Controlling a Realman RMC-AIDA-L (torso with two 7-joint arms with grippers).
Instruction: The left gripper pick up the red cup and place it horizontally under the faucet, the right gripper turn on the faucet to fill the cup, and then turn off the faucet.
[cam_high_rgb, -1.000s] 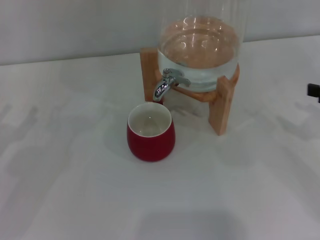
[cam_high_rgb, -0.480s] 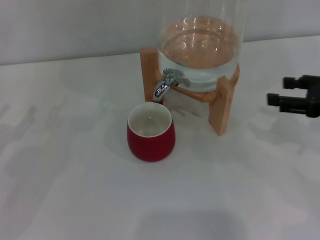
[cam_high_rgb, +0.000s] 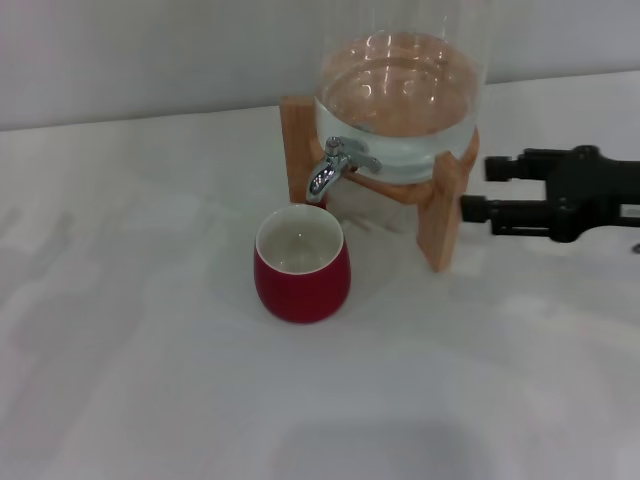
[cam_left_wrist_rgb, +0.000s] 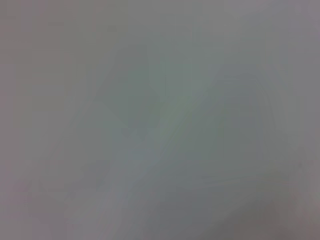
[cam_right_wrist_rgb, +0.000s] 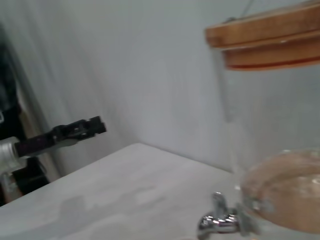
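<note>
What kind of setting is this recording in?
Probably a lab or test bench, not a real kitchen: a bare white table against a plain wall, holding only a glass water dispenser on a wooden stand and a red cup.

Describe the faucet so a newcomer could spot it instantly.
Find the glass dispenser less than half full of water on its wooden stand. The faucet juts from its lower front, above the red cup. It is the only shiny chrome piece, with a down-curved spout.
</note>
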